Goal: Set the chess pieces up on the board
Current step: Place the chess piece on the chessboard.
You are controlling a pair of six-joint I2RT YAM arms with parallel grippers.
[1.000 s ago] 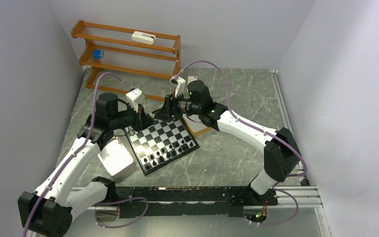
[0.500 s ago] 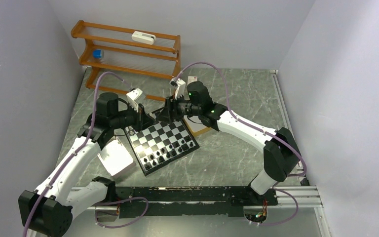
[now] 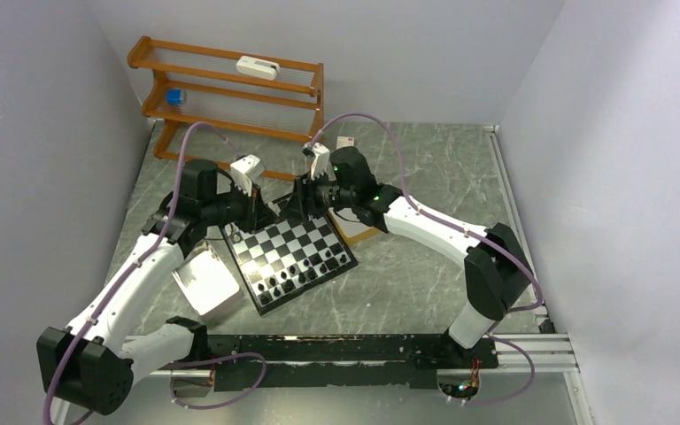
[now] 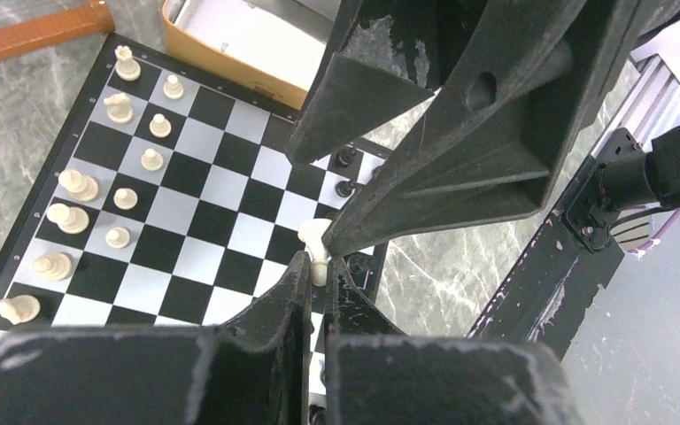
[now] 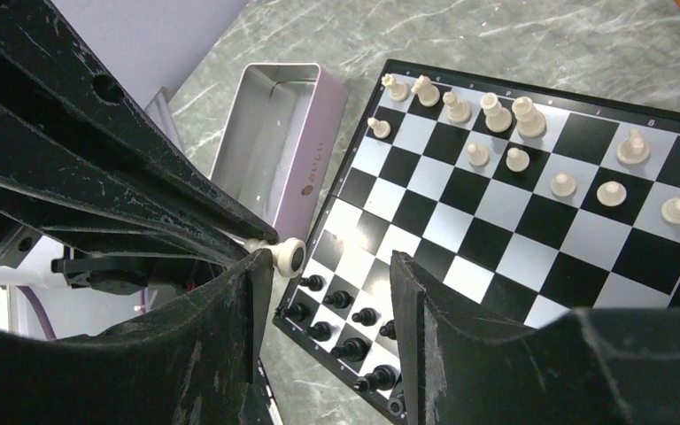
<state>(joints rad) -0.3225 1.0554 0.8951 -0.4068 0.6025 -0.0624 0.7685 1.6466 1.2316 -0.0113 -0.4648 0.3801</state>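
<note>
Cell w/ plain pale walls [image 3: 407,53] and a grey-green marble-look table [image 3: 425,177]. Wood rack [image 3: 230,93] stands back-left: white item [image 3: 258,66] on the top shelf, blue item [image 3: 174,96] at the left end of the shelf below. Black rail [image 3: 336,350] runs along the near edge.

Writing:
- Tin [image 5: 314,168] has a short row of small letters on its side wall, too small to read.
- Board [image 3: 297,241] has tiny marks on its black border, not legible either.

Layout:
- Board lies flat mid-table, rotated approx. corner-on to the arms.
- Tin is open, just beside the board's left side.
- Tan-walled box [image 4: 221,66] sits just past the board's far-right side.
- Cream pieces [image 4: 75,181] stand in two rows on the far side.
- Black pieces [image 5: 354,317] stand in two rows on the near side.
- Mid squares are bare.

Grippers meet tip to tip in the air over the board's far edge:
- L gripper [image 4: 317,267]: jaws pressed together, pinching one cream piece [image 4: 312,235] by its upper part, base sticking out past the tips.
- R gripper [image 5: 332,263]: jaws spread. The held piece sits in the gap, right up against one finger and well off the other. Can't tell if it touches.
</note>
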